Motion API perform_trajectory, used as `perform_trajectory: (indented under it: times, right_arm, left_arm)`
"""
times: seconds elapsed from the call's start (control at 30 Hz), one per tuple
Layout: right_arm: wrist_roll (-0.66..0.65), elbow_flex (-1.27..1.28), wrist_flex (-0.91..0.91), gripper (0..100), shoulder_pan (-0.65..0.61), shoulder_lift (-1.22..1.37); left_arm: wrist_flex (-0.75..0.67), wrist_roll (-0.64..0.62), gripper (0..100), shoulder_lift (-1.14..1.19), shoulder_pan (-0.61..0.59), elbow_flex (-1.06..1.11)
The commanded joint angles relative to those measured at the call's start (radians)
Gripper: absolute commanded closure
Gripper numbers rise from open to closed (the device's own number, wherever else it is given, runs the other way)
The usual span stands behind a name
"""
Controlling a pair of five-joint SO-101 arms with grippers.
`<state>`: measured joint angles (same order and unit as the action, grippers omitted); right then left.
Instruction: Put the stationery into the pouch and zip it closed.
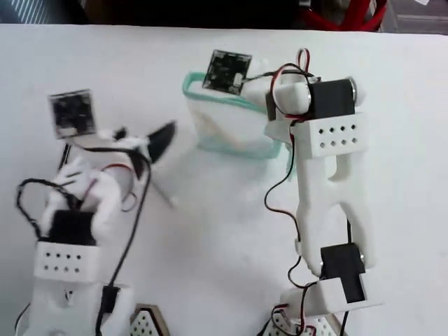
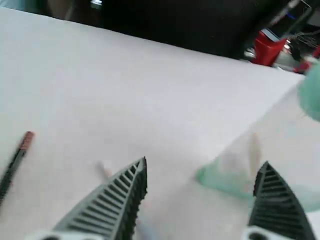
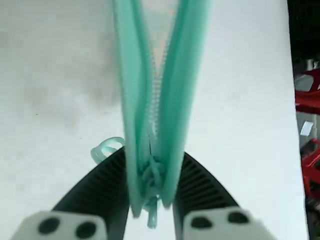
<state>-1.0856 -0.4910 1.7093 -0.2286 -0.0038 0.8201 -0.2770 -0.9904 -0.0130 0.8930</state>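
pencil (image 2: 14,165): cut off by frame edge | pouch (image 1: 224,129): one end hidden under right arm (image 1: 329,175) | pouch contents: blurred, unreadable

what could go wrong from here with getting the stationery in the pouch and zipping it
1. The right pincer is shut on the zip end of the pouch, squeezing the mouth into a narrow slit, so the pencil may snag on the teeth.
2. The pencil lies flat on the table, off to one side of the open left pincer. Being so thin, it could slip or roll when grasped.
3. The pouch is held at one end only, so it may swivel if pushed.
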Motion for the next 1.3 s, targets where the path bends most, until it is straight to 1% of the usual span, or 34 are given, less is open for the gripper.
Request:
perform_trajectory:
  times: [0.0, 0.07, 0.17, 0.2, 0.27, 0.33, 0.4, 0.53, 0.67, 0.77, 0.83, 0.9, 1.0, 1.1, 1.17, 1.27]
  right_arm:
    - [0.126, -0.029, 0.002, 98.0, -0.015, -0.058]
    - [0.176, -0.028, 0.002, 98.0, -0.013, -0.058]
    - [0.242, -0.026, 0.002, 98.0, -0.01, -0.058]
    - [0.262, -0.026, 0.002, 98.0, -0.007, -0.058]
    - [0.296, -0.026, 0.002, 98.0, -0.005, -0.056]
    - [0.325, -0.021, 0.002, 98.0, -0.005, -0.056]
    - [0.35, -0.003, 0.002, 98.0, -0.01, -0.058]
    - [0.391, 0.055, -0.024, 98.0, -0.015, -0.058]
    - [0.408, 0.126, -0.081, 98.0, -0.013, -0.061]
    - [0.41, 0.17, -0.09, 98.0, -0.015, -0.067]
    - [0.411, 0.183, -0.097, 98.0, -0.016, -0.062]
    - [0.448, 0.193, -0.116, 98.0, -0.016, -0.065]
    - [0.483, 0.204, -0.133, 98.0, -0.015, -0.067]
    - [0.491, 0.207, -0.133, 98.0, -0.019, -0.064]
    - [0.493, 0.207, -0.133, 98.0, -0.019, -0.065]
    - [0.493, 0.207, -0.13, 98.0, -0.019, -0.067]
  left_arm:
    - [0.015, 0.117, 66, -0.012, -0.213, -0.106]
    - [0.037, 0.192, 66, -0.012, -0.257, -0.124]
    - [0.095, 0.259, 66, -0.01, -0.306, -0.132]
    - [0.118, 0.272, 66, -0.004, -0.306, -0.126]
    - [0.169, 0.264, 66, 0.045, -0.269, -0.11]
    - [0.183, 0.207, 66, 0.142, -0.216, -0.1]
    - [0.167, 0.094, 66, 0.268, -0.182, -0.11]
    - [0.081, -0.1, 67, 0.549, -0.176, -0.183]
    - [0.043, -0.238, 69, 0.86, -0.171, -0.316]
    - [0.095, -0.316, 69, 1.079, -0.176, -0.473]
    - [0.141, -0.344, 69, 1.21, -0.176, -0.589]
    - [0.209, -0.347, 69, 1.33, -0.168, -0.707]
    - [0.348, -0.344, 69, 1.454, -0.14, -0.888]
    - [0.423, -0.35, 71, 1.557, -0.13, -1.031]
    - [0.473, -0.348, 76, 1.616, -0.131, -1.12]
    - [0.563, -0.342, 87, 1.69, -0.131, -1.234]
